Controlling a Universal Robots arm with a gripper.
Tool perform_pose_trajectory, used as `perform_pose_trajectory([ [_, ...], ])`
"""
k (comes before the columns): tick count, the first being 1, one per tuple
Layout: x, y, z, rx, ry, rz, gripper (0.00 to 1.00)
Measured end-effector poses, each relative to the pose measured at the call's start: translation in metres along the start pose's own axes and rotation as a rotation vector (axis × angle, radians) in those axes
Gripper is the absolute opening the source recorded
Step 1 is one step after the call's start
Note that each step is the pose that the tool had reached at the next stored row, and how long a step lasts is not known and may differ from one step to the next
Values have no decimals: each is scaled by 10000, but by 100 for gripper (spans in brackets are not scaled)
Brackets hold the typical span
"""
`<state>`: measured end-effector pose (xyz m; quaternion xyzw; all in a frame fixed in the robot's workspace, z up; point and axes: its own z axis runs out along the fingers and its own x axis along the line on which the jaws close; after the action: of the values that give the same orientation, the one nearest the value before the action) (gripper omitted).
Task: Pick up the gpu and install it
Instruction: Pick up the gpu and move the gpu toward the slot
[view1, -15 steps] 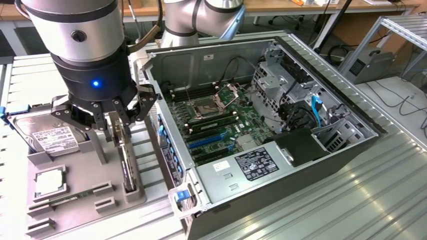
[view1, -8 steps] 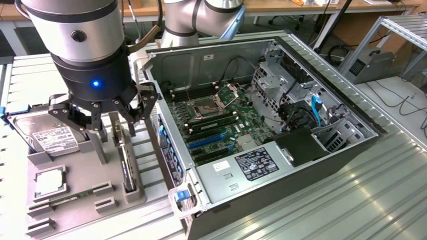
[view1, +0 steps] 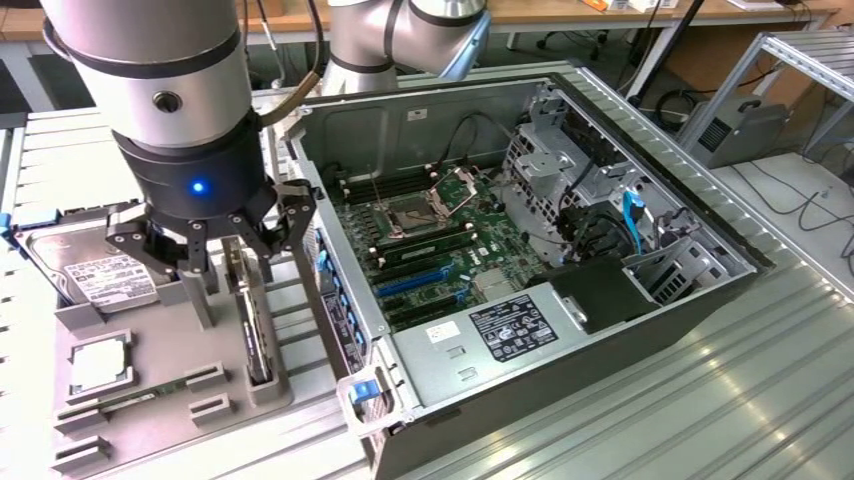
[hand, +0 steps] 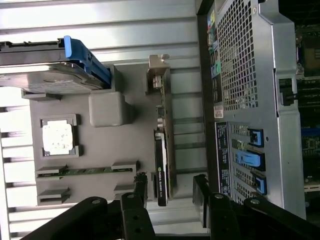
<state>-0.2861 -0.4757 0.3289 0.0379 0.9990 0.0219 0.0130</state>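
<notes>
- Step in hand, as a judgement from the pose: the pick-up. Nothing lifted yet, nothing installed.
- At the exterior view's left, mid-height in the frame: gripper (view1: 227, 285) lowered over the grey tray (view1: 160, 345), fingers apart, clamped on nothing.
- Just under it, toward the lower left of that frame: the gpu (view1: 256, 345), thin and dark, standing on edge in its tray slot, one end between the spread fingers.
- Probably no contact with either face of the card, though hard to settle from the exterior view, with the arm's bulk over the spot.
- Called for by the grasp, in judgement: fingers square to both flat faces, low enough for a firm hold on so thin a card, then a straight lift clear of the slot without tilting.
- Plainer in the wrist view: clear space on each side of the gpu (hand: 162, 165), with the gripper (hand: 170, 189) straddling its end. Also plain there is the layout on the tray (hand: 100, 150): hard drive (hand: 47, 62) with blue rails, square chip (hand: 57, 137), memory stick (hand: 85, 171). Just beside the tray, the perforated back of the computer case (hand: 240, 60).
- Told best by the exterior view: the opened inside of the computer case (view1: 387, 120) at mid-frame, with blue slots (view1: 414, 280) on the board, well apart from the card.
</notes>
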Motion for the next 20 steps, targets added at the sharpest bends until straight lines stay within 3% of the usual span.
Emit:
perform_pose_trajectory([
  [20, 11, -13, 417, 0, -1, 9, 50],
])
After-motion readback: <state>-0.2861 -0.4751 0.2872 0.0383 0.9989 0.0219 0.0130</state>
